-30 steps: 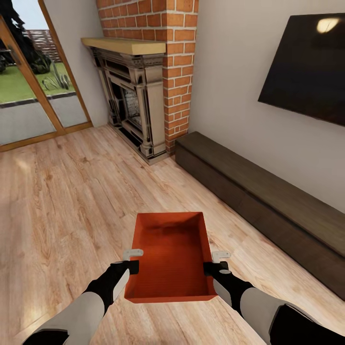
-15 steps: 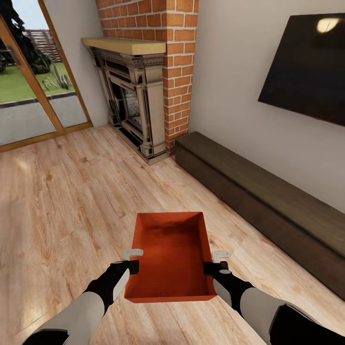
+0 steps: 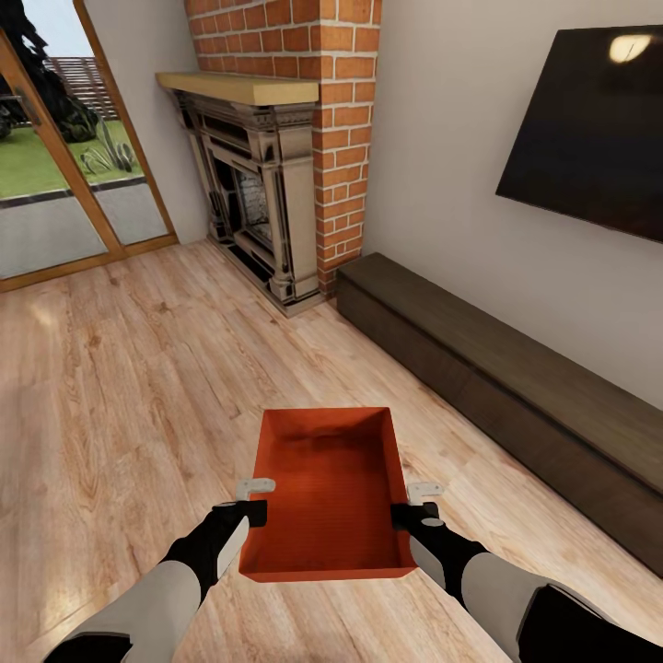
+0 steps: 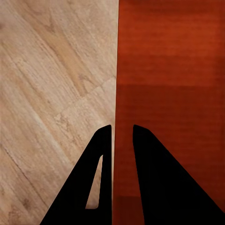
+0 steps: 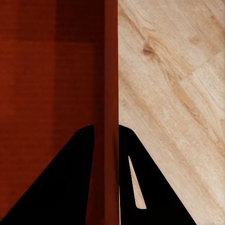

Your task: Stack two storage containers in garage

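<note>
My left pincer [image 3: 255, 500] is clenched on the left long wall of the orange-red storage container [image 3: 331, 493], one finger inside the bin and one outside; the left wrist view shows the thin wall running straight up between the two dark fingers [image 4: 152, 183]. My right pincer [image 3: 416, 503] is clamped on the opposite long wall the same way, and the right wrist view has that wall pinched between its fingers [image 5: 70, 183].

The container hangs between my two grips, open side up and empty, above the light wood plank floor [image 3: 120, 387] of the living room. Beyond it stand the red-brick fireplace [image 3: 276, 138], the long dark low cabinet [image 3: 516, 387] and the black wall TV [image 3: 589, 129], with glass doors [image 3: 55, 166] off to the left.

I judge the step in hand to be carrying this bin out to the garage. To do it well I should keep both grips level and at matched height, hold the spacing between my wrists fixed so the thin ribbed walls neither bow nor slip, and turn the base smoothly.

Both forearms reach forward and down, converging slightly, wrists level with the bin's rim.
</note>
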